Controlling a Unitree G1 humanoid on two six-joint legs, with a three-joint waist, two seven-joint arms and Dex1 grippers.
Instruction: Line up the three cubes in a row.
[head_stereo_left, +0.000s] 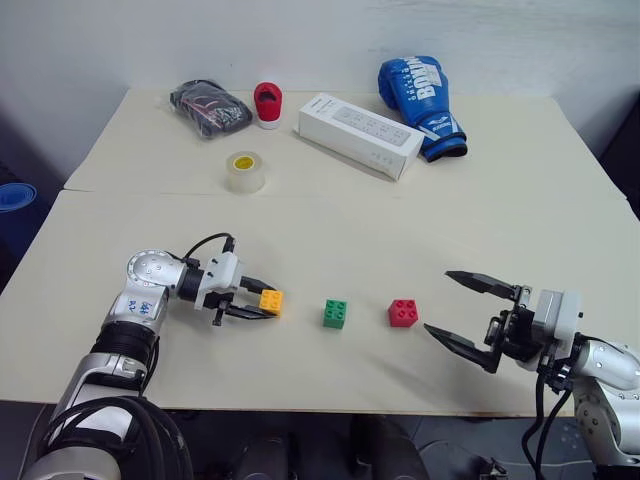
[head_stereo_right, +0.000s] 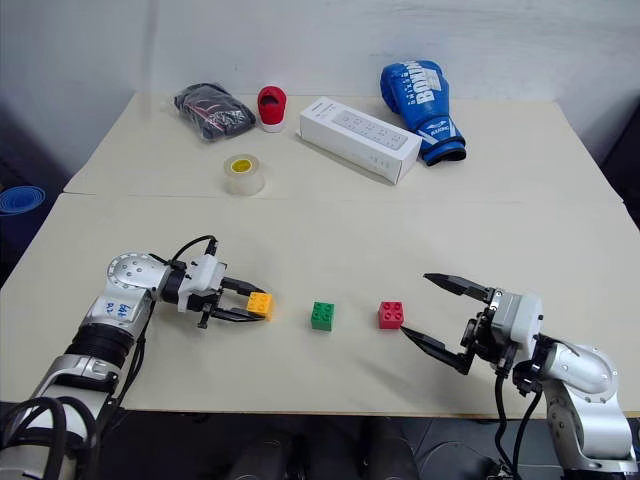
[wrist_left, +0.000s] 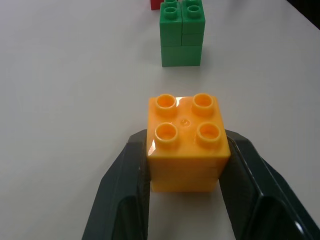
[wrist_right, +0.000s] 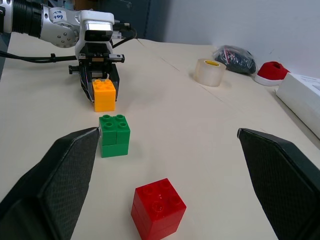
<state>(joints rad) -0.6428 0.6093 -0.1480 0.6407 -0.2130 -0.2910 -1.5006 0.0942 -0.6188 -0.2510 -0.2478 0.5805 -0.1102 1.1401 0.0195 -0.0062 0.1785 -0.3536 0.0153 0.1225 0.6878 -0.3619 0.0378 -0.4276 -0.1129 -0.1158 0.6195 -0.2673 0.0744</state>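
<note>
My left gripper (head_stereo_left: 262, 303) is pinching the orange-yellow cube (head_stereo_left: 271, 302) between both fingers, with the cube sitting studs-up on the table (head_stereo_left: 330, 215) near the front edge. The green cube (head_stereo_left: 335, 313) is just to its right with a gap, and the red cube (head_stereo_left: 403, 313) is a bit further along, so all three roughly line up. My right gripper (head_stereo_left: 452, 305) hangs spread wide and empty just right of the red one.
</note>
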